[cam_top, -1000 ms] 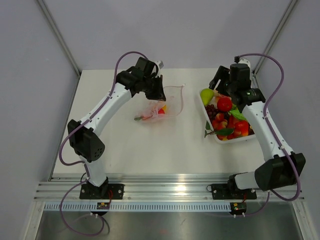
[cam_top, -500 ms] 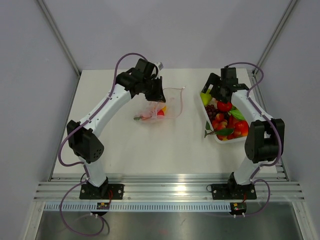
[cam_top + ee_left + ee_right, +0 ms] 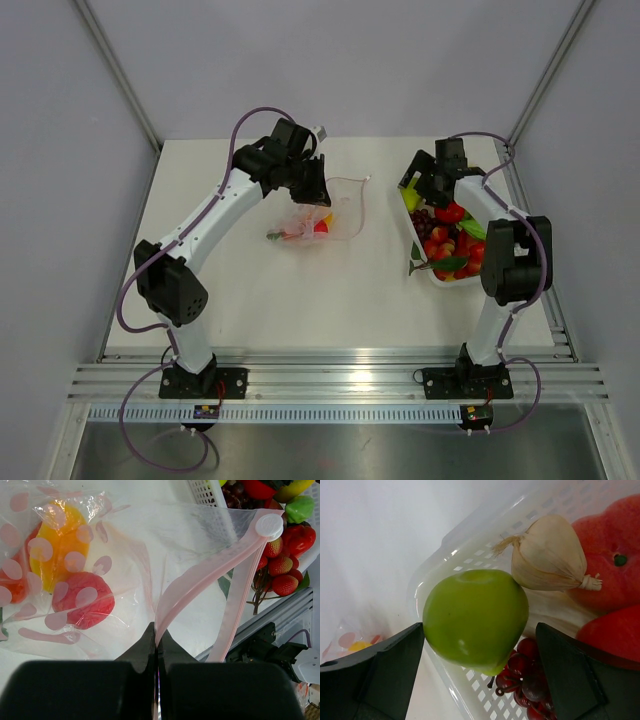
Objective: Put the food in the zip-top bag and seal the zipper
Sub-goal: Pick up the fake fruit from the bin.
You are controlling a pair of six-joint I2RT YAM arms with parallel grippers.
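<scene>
The clear zip-top bag (image 3: pixel 338 212) lies at the table's middle back with a few food pieces inside, an orange-yellow one (image 3: pixel 59 545) and a red one (image 3: pixel 84 600). My left gripper (image 3: pixel 317 194) is shut on the bag's pink zipper strip (image 3: pixel 200 575), pinched between the fingertips (image 3: pixel 157 635), and the mouth stands open. The rest of the food (image 3: pixel 455 238) fills the white tray (image 3: pixel 470 281). My right gripper (image 3: pixel 416 184) is open at the tray's far left corner, its fingers either side of a green apple (image 3: pixel 475 617) and apart from it.
A garlic bulb (image 3: pixel 550 555), dark red grapes (image 3: pixel 530 675) and red fruit lie beside the apple in the tray (image 3: pixel 470 520). Lychees (image 3: pixel 280 565) show past the bag. Grey walls and slanted posts enclose the table; a metal rail runs along the near edge.
My right gripper has come down and slightly left to the tray's far left corner, over the green apple. My left gripper has kept its hold on the zipper strip.
</scene>
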